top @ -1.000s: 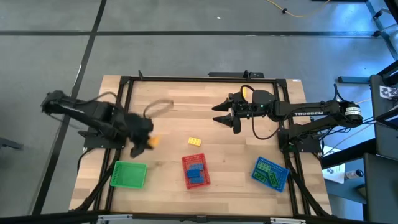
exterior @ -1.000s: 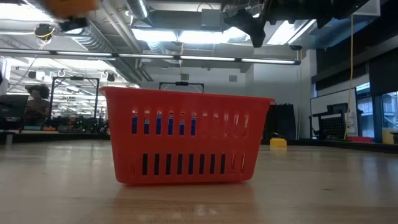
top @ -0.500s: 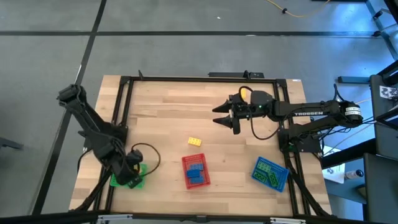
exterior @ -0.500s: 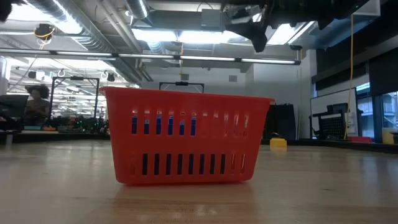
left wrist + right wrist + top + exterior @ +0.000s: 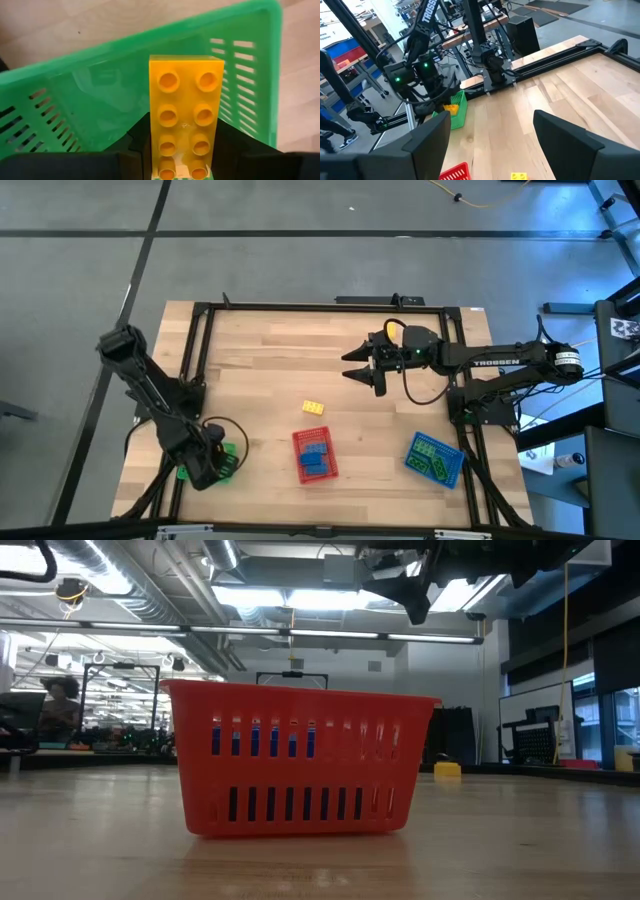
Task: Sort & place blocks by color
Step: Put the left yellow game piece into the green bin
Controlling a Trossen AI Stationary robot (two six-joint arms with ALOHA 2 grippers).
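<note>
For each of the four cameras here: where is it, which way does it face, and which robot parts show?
High: overhead, straight down; both arms, left gripper over the green tray.
Low: table height, level; red tray, a gripper overhead.
Left wrist: looks past its fingers at the held yellow block over the green tray.
Right wrist: looks across the table; own open right gripper, the left arm beyond.
Shared: loose yellow block in high, low and right wrist.

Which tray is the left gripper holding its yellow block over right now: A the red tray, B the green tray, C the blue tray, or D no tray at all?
B: the left gripper holds the yellow block above the green tray.
</note>
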